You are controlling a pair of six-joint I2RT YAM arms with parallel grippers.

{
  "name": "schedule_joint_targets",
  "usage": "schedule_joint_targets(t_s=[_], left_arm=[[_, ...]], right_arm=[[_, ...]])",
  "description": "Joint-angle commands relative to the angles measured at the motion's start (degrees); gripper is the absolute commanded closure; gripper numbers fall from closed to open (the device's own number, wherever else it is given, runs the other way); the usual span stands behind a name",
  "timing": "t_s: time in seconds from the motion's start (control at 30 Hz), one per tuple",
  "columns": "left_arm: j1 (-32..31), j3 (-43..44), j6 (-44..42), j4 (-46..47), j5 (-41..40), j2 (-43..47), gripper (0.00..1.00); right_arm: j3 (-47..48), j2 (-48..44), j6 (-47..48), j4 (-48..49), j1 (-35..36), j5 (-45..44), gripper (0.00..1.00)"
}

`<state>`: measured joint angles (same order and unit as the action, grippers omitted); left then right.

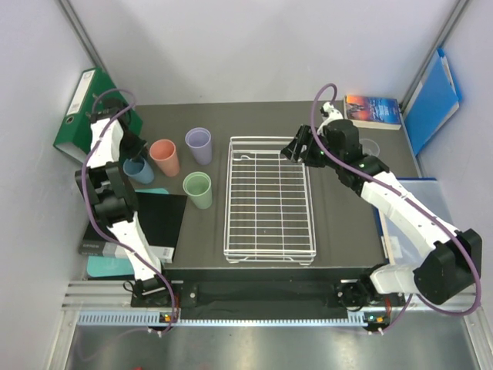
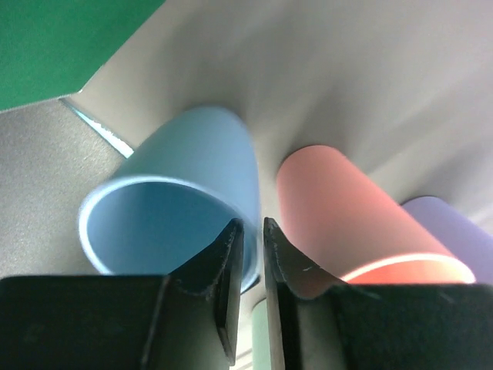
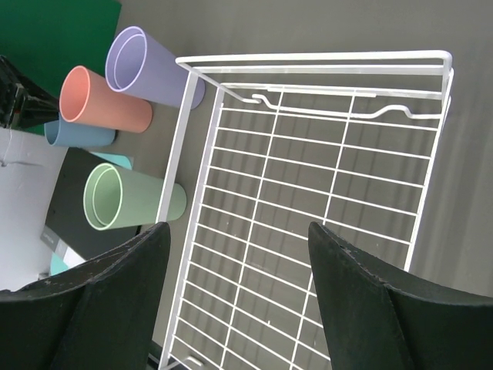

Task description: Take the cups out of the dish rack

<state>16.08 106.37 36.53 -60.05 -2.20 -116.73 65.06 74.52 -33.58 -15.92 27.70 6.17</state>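
The white wire dish rack (image 1: 269, 247) (image 3: 431, 154) lies mid-table with nothing in it. Four cups stand upright left of it: light blue (image 1: 140, 171) (image 2: 192, 169), salmon (image 1: 164, 157) (image 2: 339, 208), lilac (image 1: 199, 145) (image 3: 146, 69) and mint green (image 1: 198, 190) (image 3: 127, 196). My left gripper (image 1: 132, 153) (image 2: 253, 231) straddles the light blue cup's rim, one finger inside and one outside, the jaws a narrow slit apart on the wall. My right gripper (image 1: 295, 148) (image 3: 239, 225) hangs open over the rack's far end, holding nothing. A faint clear glass (image 1: 372, 146) seems to stand behind the right wrist.
A green binder (image 1: 81, 116) leans at the back left, close behind the left gripper. A black notebook (image 1: 158, 223) lies in front of the cups. A book (image 1: 373, 110) and a blue folder (image 1: 431, 100) sit at the back right.
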Motion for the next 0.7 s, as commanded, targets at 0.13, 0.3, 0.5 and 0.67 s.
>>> schedule_joint_targets(t_s=[0.13,0.3,0.5,0.67], left_arm=[[0.6,2.3,0.9,-0.4,0.9,1.4,0.74],[0.7,2.7,1.4,-0.4,0.0,3.0,0.65],[0.5,3.2,2.6,3.5,1.9,7.7,0.59],[0.4,4.8,2.9,3.0,4.3,10.2,0.58]], right_arm=[[2.7,-0.2,0.1,2.0,0.5,0.9,0.28],[2.4,-0.5,0.2,2.3,0.4,1.1,0.28],[1.7,-0.3,0.1,3.8,0.7,3.6,0.28],[2.1,-0.3,0.4,3.5,0.8,3.9,0.28]])
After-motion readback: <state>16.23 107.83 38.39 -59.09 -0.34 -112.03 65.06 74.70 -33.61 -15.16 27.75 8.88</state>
